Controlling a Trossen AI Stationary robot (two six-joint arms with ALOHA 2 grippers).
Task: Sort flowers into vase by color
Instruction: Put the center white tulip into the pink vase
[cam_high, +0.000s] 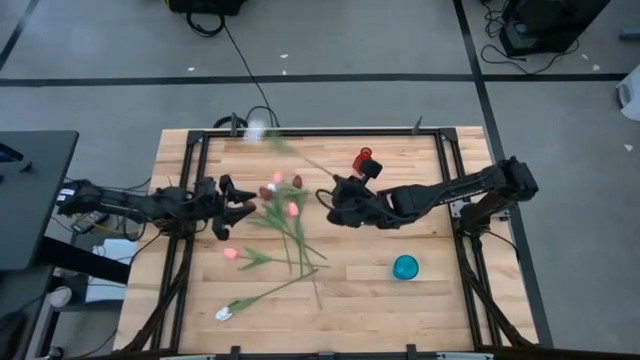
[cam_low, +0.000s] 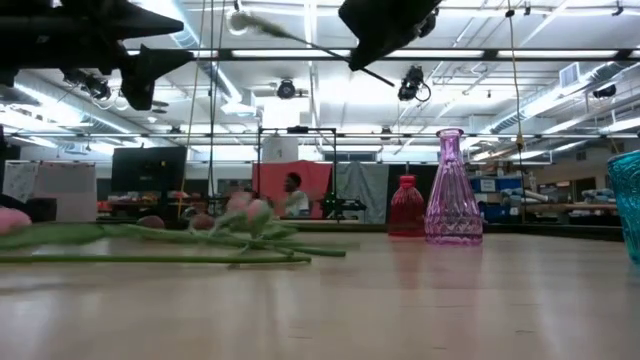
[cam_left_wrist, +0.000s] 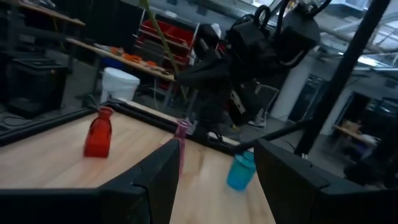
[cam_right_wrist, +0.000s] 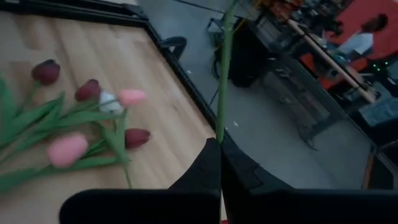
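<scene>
Artificial tulips (cam_high: 290, 225) with thin green stems lie flat in a loose overlapping pile on the wooden table, heads pink, white and dark maroon. 1 white-headed tulip (cam_high: 300, 158) is raised above the table, its stem pinched in the right gripper (cam_high: 335, 195).

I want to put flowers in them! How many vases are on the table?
3: a red vase at the far side, a pink vase next to it, and a teal vase nearer, on the right.
</scene>
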